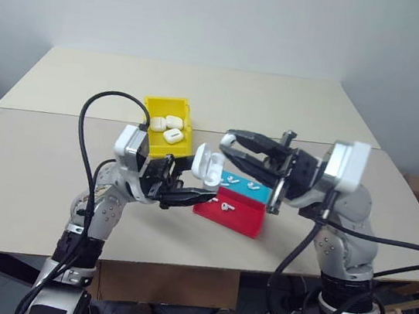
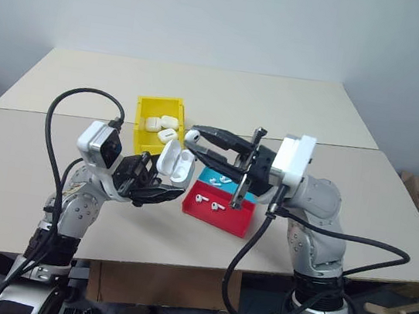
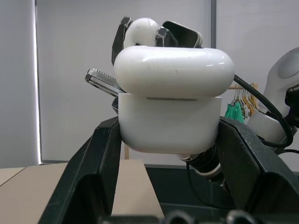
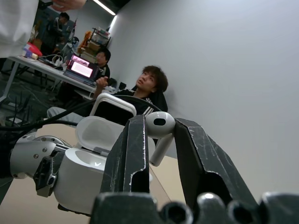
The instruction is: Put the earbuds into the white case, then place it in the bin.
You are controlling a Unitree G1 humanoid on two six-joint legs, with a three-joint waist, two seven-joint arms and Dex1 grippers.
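The left gripper (image 2: 159, 191) is sitting at centre left of the head views, its two black fingers clamped on the body of the white case (image 2: 177, 161), which is standing above the fingertips with its hinged lid swung open. In the left wrist view the case (image 3: 169, 116) is sitting between the two fingers (image 3: 91, 163), pinched at both sides.

The right gripper (image 2: 192, 144) is reaching in from the right, its jaws closed on an earbud (image 2: 192, 135) at the very tips, just beside the open case. In the right wrist view the earbud (image 4: 160, 130) is showing its round head and short stem squeezed between the fingers (image 4: 133, 154), right above the case's open cavity (image 4: 88, 179); whether it is touching the case cannot be told.

Below and behind the grippers, the yellow bin (image 2: 145, 109) is resting on the table (image 2: 279, 104) at upper centre, with three closed white cases (image 2: 163, 127) lying in it. Just right of the bin, the red-and-blue tray (image 2: 217, 217) is carrying several loose earbuds (image 2: 202, 199).

In the right wrist view's upper left, people (image 4: 149, 86) are sitting by a desk with a glowing laptop (image 4: 80, 69); its screen text is too small to read, and no brand marks are legible anywhere
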